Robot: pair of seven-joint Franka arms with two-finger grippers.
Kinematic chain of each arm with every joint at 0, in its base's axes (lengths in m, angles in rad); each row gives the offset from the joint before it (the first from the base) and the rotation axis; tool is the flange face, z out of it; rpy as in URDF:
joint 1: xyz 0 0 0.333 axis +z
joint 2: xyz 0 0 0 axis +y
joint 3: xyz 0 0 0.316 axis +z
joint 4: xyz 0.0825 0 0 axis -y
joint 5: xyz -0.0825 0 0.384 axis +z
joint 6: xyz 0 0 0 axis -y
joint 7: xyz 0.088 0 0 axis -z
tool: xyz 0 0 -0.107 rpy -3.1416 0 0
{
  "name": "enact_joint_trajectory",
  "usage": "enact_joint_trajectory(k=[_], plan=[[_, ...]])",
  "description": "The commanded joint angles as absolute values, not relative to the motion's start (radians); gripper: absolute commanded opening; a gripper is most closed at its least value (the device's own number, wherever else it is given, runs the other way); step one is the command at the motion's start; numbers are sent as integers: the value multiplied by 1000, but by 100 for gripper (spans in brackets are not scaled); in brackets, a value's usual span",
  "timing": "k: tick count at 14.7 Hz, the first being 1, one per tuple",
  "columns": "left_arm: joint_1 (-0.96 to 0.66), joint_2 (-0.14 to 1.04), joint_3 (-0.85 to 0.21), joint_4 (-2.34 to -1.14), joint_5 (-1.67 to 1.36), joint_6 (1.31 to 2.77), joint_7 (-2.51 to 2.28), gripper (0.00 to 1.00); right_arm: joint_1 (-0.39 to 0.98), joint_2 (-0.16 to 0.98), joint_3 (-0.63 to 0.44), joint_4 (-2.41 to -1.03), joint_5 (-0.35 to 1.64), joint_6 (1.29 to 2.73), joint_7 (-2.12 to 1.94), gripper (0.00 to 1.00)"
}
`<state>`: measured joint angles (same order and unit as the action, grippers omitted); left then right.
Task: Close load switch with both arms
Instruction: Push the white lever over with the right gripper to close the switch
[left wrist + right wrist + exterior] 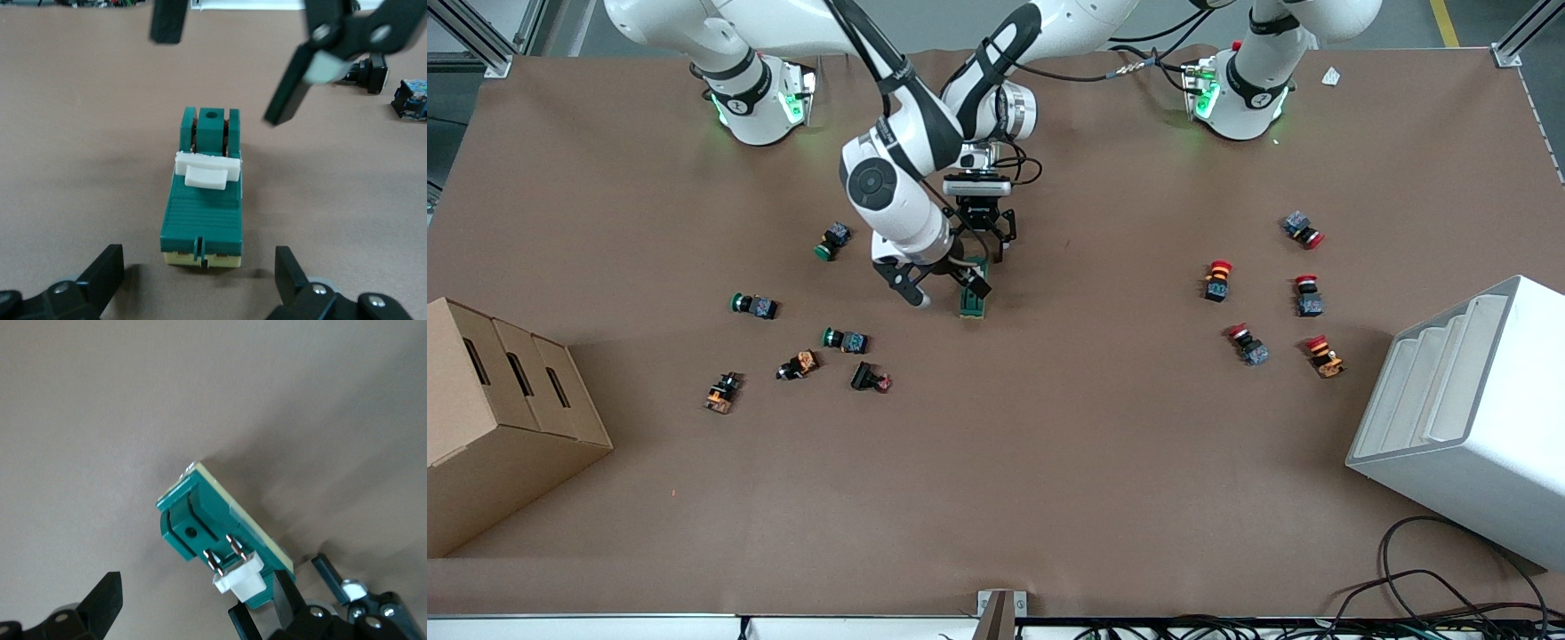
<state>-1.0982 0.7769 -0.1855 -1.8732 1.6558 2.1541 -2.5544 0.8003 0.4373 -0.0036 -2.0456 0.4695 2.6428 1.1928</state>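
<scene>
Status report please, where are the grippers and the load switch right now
Left gripper open, straddling the load switch, not touching. Right gripper open over its white toggle end. Switch flat on the table, nothing in the way.

In the front view the load switch (973, 300) is partly covered by the right gripper (941, 286) and the left gripper (984, 238), so its white toggle (205, 170) is hard to make out there. In the left wrist view the left gripper's (199, 277) fingers (101, 275) are cut off by the picture's edge. In the right wrist view the right gripper's (193, 600) fingers (100, 603) are cut off too, and the switch's end between the jaws is partly hidden by one finger.
</scene>
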Motion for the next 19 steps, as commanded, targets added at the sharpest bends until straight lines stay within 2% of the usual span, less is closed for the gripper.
enact_joint_trajectory(k=[1, 9, 19], plan=[[-1108, 804, -181, -1858, 1701, 2134, -2600, 100, 844, 456, -12, -2082, 506, 2714, 1197, 100], [-1169, 867, -179, -1858, 1706, 2011, -2666, 100, 890, 517, -12, -2074, 561, 2810, 1197, 100], [-1180, 896, -179, -1856, 1787, 1971, -2743, 100, 842, 514, -15, -2005, 565, 2798, 1181, 100]])
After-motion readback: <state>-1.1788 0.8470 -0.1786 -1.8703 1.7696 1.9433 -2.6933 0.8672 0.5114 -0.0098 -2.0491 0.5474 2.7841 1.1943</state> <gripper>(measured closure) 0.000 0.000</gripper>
